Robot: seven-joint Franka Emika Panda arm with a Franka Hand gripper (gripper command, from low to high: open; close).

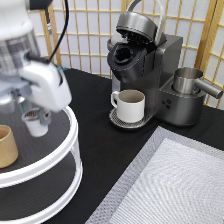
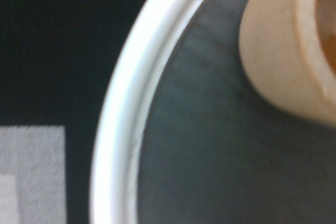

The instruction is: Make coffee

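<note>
My gripper [image 1: 34, 116] hangs over the top tier of a white round tray [image 1: 60, 157] at the exterior view's left. Its fingers sit on either side of the coffee pod [image 1: 36, 126], a small white cup with a dark top, and are shut on it a little above the tray's dark surface. The coffee machine [image 1: 155, 65] stands at the top centre with its lid [image 1: 132, 22] raised and the pod chamber open. A cream mug [image 1: 131, 105] stands on its drip tray [image 1: 116, 121]. The wrist view shows the tray rim [image 2: 124, 125], a tan wooden cup [image 2: 292, 55], the dark table and part of the grey mat.
The tan wooden cup [image 1: 7, 146] stands on the tray's top tier, left of the pod. A metal jug [image 1: 187, 80] sits on the machine's right side. A grey woven mat [image 1: 170, 185] covers the lower right of the table. A slatted screen stands behind.
</note>
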